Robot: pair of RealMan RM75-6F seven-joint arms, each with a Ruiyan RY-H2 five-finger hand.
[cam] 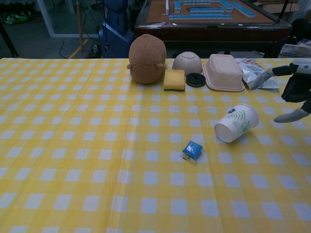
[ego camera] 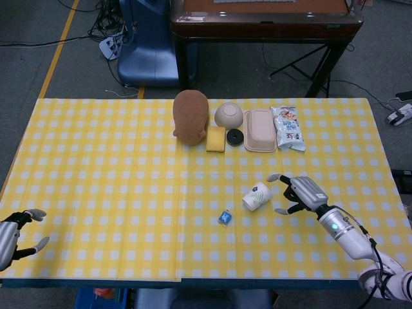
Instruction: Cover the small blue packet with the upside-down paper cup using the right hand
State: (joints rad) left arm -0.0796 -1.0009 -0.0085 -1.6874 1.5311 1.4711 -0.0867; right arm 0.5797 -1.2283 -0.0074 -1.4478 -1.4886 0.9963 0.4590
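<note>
A small blue packet [ego camera: 224, 217] [cam: 193, 150] lies flat on the yellow checked tablecloth [ego camera: 116, 167]. The white paper cup [ego camera: 257, 196] [cam: 236, 123] with a leaf print lies on its side just right of and behind the packet, its mouth turned toward the far right. My right hand [ego camera: 301, 194] [cam: 293, 90] hovers to the right of the cup, fingers spread, apart from it and holding nothing. My left hand [ego camera: 13, 233] sits at the near left corner of the table, fingers apart and empty.
Along the back of the table stand a brown plush toy [ego camera: 191, 116], a yellow sponge [ego camera: 216, 138], an upturned bowl [ego camera: 228, 115], a black disc [ego camera: 235, 136], a beige lidded box [ego camera: 260, 129] and a snack bag [ego camera: 288, 128].
</note>
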